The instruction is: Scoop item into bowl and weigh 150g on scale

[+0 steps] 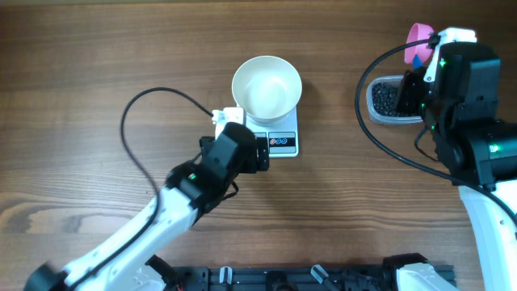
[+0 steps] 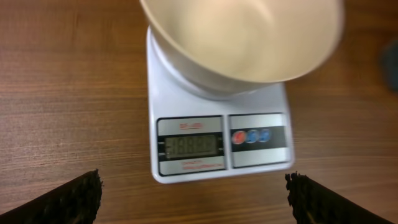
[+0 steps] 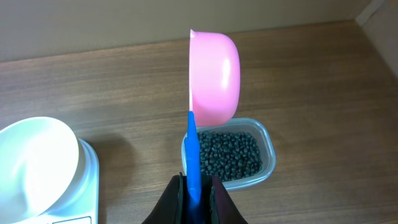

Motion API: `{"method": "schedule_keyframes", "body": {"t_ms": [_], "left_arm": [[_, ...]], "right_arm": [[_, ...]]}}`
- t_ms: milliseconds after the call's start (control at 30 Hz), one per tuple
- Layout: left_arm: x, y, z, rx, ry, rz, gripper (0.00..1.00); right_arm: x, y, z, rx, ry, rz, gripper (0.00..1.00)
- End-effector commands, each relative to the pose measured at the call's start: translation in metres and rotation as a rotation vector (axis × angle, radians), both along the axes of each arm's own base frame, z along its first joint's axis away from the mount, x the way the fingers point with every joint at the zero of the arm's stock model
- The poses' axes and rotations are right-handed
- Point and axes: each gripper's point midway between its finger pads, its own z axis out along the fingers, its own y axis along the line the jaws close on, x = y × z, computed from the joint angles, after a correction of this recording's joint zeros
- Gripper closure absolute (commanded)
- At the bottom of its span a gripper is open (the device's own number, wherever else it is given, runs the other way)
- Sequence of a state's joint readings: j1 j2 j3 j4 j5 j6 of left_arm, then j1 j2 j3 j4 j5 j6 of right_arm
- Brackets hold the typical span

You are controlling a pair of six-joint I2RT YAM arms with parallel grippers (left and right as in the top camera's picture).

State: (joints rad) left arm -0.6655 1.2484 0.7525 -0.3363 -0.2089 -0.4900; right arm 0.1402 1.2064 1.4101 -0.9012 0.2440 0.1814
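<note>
Red lettering [image 2: 191,127] on the scale [image 2: 163,93] is blurred

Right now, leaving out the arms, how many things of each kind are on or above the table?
bowl: 1
scale: 1
tub of beans: 1
scoop: 1
Total: 4

A white bowl [image 1: 266,86] sits upright and empty on a white scale [image 1: 283,142]; black beans [image 3: 229,154] fill a clear tub [image 3: 268,163] nearby.
</note>
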Motion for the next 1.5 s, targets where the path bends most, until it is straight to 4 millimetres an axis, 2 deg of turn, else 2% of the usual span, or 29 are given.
{"method": "schedule_keyframes", "body": {"t_ms": [0,67,167,233,367,467,567,700,1000,1133,1200,1300,1467], "left_arm": [[-0.009,0.006,0.032,-0.089,-0.039,-0.015,0.00],[-0.007,0.023,0.039,-0.110,-0.043,0.046,0.00],[-0.002,0.065,0.043,-0.130,-0.029,0.198,0.00],[0.000,0.098,0.042,-0.128,-0.008,0.298,0.00],[-0.003,0.149,0.032,-0.110,0.043,0.463,0.00],[-0.009,0.182,0.022,-0.093,0.089,0.576,0.00],[-0.013,0.201,0.018,-0.089,0.108,0.644,0.00],[-0.013,0.210,0.017,-0.090,0.110,0.678,0.00],[-0.013,0.210,0.017,-0.090,0.110,0.678,0.00],[-0.013,0.210,0.017,-0.090,0.110,0.678,0.00],[-0.013,0.210,0.017,-0.090,0.110,0.678,0.00],[-0.013,0.210,0.017,-0.090,0.110,0.678,0.00],[-0.013,0.210,0.017,-0.090,0.110,0.678,0.00]], "right_arm": [[0.001,0.000,0.007,0.010,-0.019,0.001,0.96],[0.001,0.000,0.007,0.010,-0.018,0.001,0.96],[0.001,0.000,0.007,0.009,-0.015,0.001,0.96],[0.000,0.000,0.006,0.008,-0.013,0.001,0.96],[-0.001,0.000,0.005,0.007,-0.004,0.001,0.96],[-0.004,-0.001,0.001,-0.012,0.016,0.010,0.96],[-0.006,-0.002,-0.001,-0.042,0.036,0.032,0.96],[-0.007,-0.002,-0.002,-0.044,0.038,0.030,0.96],[-0.004,-0.002,0.001,-0.041,0.023,0.029,0.96],[-0.001,-0.008,0.005,-0.062,0.009,0.024,0.96],[0.001,-0.021,0.008,-0.089,-0.005,-0.003,0.96],[0.005,-0.058,0.019,-0.082,-0.056,-0.128,0.96],[0.004,-0.102,0.029,-0.028,-0.121,-0.270,0.96]]}}
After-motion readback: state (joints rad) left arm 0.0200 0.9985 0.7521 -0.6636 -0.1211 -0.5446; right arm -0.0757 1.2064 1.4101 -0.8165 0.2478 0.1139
